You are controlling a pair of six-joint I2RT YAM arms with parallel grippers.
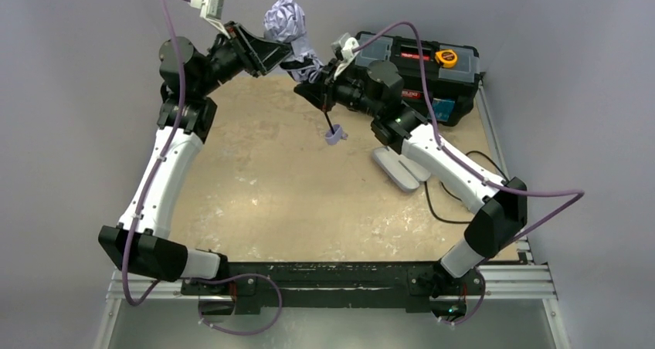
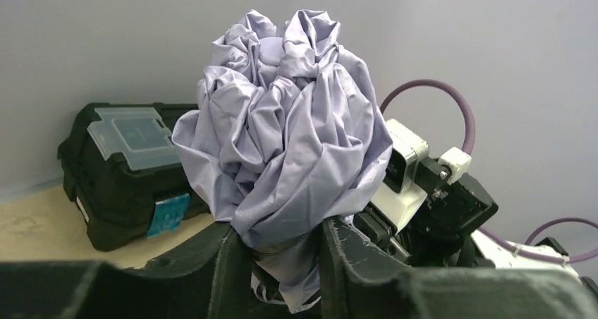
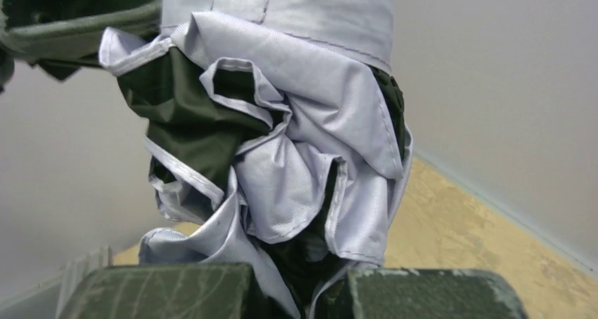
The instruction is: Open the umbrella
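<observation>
The umbrella (image 1: pixel 287 21) hangs folded in the air above the back middle of the table, its lavender fabric crumpled in a ball at the top. Its thin dark shaft (image 1: pixel 329 121) points down to the small lavender knob handle (image 1: pixel 335 137) well above the tabletop. My left gripper (image 1: pixel 287 52) is opening around the bunched fabric just under the ball; in the left wrist view the umbrella (image 2: pixel 282 128) is between the left gripper (image 2: pixel 278 238) fingers. My right gripper (image 1: pixel 314 83) is shut lower down, and lavender and black folds of the umbrella (image 3: pixel 296 164) are squeezed in the right gripper (image 3: pixel 303 291).
A black toolbox (image 1: pixel 432 75) with a yellow tape measure (image 1: pixel 446 57) on its lid stands at the back right. A pale lavender oval case (image 1: pixel 398 168) lies on the table beside the right arm, with a black cable (image 1: pixel 444 210) near it.
</observation>
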